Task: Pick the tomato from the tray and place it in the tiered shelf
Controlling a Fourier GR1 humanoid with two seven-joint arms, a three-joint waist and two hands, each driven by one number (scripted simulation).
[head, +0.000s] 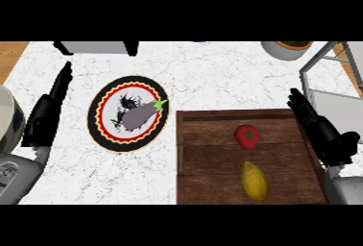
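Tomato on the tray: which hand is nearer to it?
Right. The right hand is at the right edge of the tray, beside the tomato; the left hand is far off to its left, beyond the plate.

my left hand [46, 115] is matte black, long and narrow, with slim, segmented fingers [62, 79]. behind the fingers sits my left forearm [20, 175], a pale grey rounded shell with a small circular fitting. my right hand [320, 129] is the same black, blockier behind its fingers, and my right forearm [347, 190] is plain grey.
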